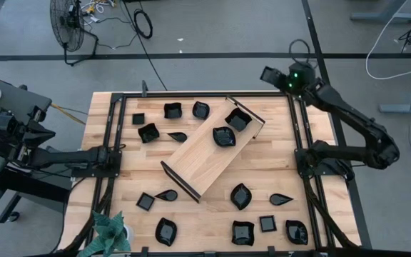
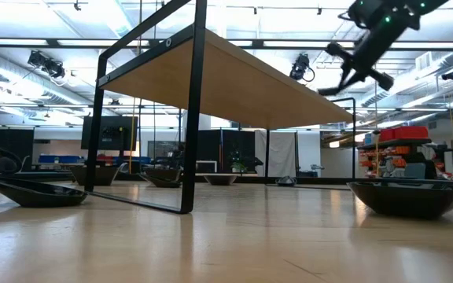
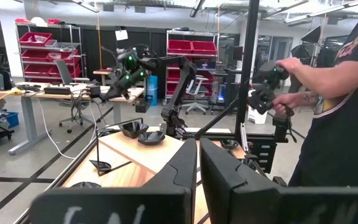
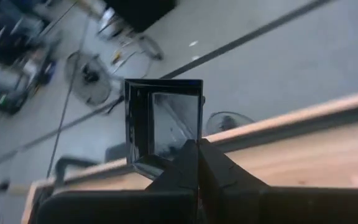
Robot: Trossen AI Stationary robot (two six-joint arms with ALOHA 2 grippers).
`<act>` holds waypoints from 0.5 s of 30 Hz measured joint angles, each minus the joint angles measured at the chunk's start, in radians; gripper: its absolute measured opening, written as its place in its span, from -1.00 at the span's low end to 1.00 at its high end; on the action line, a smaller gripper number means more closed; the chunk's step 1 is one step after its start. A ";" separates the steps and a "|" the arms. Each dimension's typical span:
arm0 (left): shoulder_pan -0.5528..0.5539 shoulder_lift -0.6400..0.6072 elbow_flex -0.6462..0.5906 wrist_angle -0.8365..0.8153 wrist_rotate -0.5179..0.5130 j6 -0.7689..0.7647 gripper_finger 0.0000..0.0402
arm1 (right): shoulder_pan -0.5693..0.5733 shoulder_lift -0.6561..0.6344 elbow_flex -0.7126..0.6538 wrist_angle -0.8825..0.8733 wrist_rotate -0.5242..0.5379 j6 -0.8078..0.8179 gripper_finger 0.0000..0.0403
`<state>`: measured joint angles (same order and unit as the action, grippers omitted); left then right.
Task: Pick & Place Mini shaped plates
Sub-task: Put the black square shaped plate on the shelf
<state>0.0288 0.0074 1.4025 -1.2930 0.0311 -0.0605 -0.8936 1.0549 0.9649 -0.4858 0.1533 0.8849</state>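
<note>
Where the bench [image 1: 277, 160] lay nearest, beside a small green plant [image 1: 110, 233], a scatter of mini shaped plates [image 1: 166, 230] was seen resting on the wood, glossy and black, in rounded, square and teardrop forms. Farther in, a long light-wood tray [image 1: 204, 158] was laid slantwise across the middle of the bench, and two plates [image 1: 224, 136] were seated in its far end. Beyond the tray, five more dishes [image 1: 172, 110] were spread toward the far left corner. The left claw [image 3: 197, 169] was held at the left side, its fingers drawn almost together with nothing between them. The right claw [image 1: 270, 74] was raised at the far edge of the bench, clenched on the rim of a square plate [image 4: 166, 124], which was carried clear of the wood with the grey floor below it. On that floor, past the far left corner, a fan [image 1: 68, 21] was seen.
</note>
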 joint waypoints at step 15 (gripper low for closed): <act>0.000 0.000 0.000 0.000 0.000 0.000 -0.87 | 0.078 0.161 0.232 -0.020 -0.401 -0.346 -1.00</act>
<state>0.0284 0.0073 1.4025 -1.2930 0.0308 -0.0605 -0.8159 1.2160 1.1972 -0.5058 -0.2479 0.5385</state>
